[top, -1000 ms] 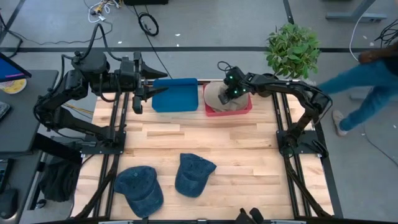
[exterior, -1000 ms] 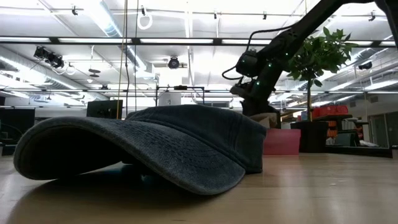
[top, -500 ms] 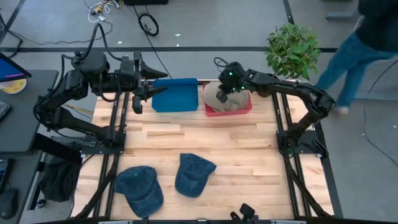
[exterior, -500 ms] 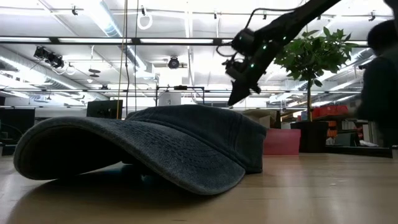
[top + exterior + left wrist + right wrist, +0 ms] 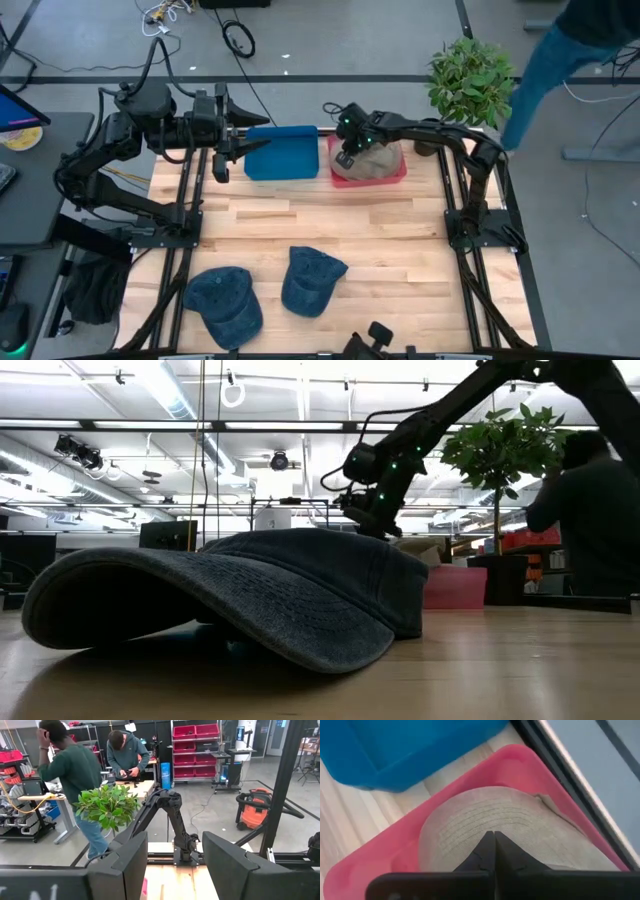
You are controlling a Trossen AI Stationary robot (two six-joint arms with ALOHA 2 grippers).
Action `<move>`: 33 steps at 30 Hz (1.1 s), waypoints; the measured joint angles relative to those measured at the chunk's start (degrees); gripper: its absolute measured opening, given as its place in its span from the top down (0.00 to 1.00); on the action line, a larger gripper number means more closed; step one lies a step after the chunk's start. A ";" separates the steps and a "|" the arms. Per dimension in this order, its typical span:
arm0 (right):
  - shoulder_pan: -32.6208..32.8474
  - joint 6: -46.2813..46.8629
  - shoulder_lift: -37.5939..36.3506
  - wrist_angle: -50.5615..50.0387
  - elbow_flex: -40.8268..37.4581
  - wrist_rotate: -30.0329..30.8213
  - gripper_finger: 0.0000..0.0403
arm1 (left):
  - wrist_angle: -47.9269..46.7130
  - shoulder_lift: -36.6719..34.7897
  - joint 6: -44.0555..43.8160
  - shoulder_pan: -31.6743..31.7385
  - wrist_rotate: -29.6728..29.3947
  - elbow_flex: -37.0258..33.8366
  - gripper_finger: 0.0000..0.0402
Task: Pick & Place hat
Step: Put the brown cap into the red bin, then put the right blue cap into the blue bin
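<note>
A beige hat (image 5: pixel 372 160) lies in the pink bin (image 5: pixel 392 178) at the table's far edge, its brim (image 5: pixel 480 817) toward the blue bin. My right gripper (image 5: pixel 494 836) is shut and empty. It hangs above the brim at the bin's left side (image 5: pixel 345 157) and stands higher than the bin in the low view (image 5: pixel 368 520). My left gripper (image 5: pixel 175 865) is open and waits near the far left, beside the blue bin (image 5: pixel 281 152). Two dark blue hats (image 5: pixel 222 302) (image 5: pixel 312 281) lie on the near part of the table.
One dark blue hat (image 5: pixel 250 590) fills the front of the low view and hides much of the table. A potted plant (image 5: pixel 470 78) stands past the far right corner. A person (image 5: pixel 565 40) moves beyond the table's far right. Bare wood lies in the table's middle (image 5: pixel 330 225).
My right gripper has shifted slightly toward the table's left, ending over the bin's left side. The beige hat has stayed in the bin. The person beyond the far right edge has walked on.
</note>
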 joint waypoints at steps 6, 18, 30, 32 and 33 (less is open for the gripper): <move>-0.09 1.89 -0.48 0.15 -0.11 -0.56 1.00 | 0.36 0.00 0.08 0.00 0.00 0.00 0.52; 0.40 15.66 -13.55 4.06 -0.20 -2.00 1.00 | -3.28 -0.11 -0.66 -0.61 0.74 0.00 0.52; 5.67 26.27 -22.84 6.28 -0.17 -18.13 1.00 | -8.29 -1.33 -3.38 -9.21 5.44 -0.02 0.52; 7.50 27.66 -22.92 6.35 -0.15 -19.80 0.98 | -8.22 -1.36 -4.45 -10.86 4.23 -0.02 0.52; 8.71 28.28 -22.86 6.20 -0.15 -20.77 0.97 | -8.27 -1.36 -4.80 -11.69 3.83 -0.02 0.52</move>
